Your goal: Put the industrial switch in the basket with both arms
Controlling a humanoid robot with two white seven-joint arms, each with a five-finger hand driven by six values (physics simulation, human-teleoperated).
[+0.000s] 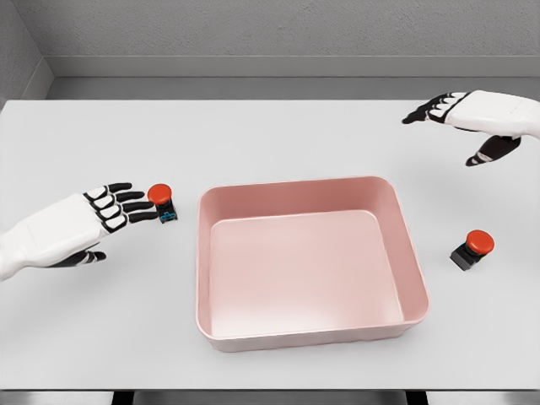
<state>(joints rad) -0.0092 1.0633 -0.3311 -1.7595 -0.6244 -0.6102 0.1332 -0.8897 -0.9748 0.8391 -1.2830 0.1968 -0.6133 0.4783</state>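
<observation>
Unmarked pink basket (308, 333), red-capped switches (163, 202)

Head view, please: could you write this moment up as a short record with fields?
surface: white table
basket: pink basket, mid-table, nothing inside
left switch: red-capped switch left of the basket, on the table
right switch: red-capped switch right of the basket, on the table
left hand: fingers open, tips reaching toward the left switch, contact unclear
right hand: open, above the table's far right, well away from the right switch
progress: neither switch in the basket
</observation>
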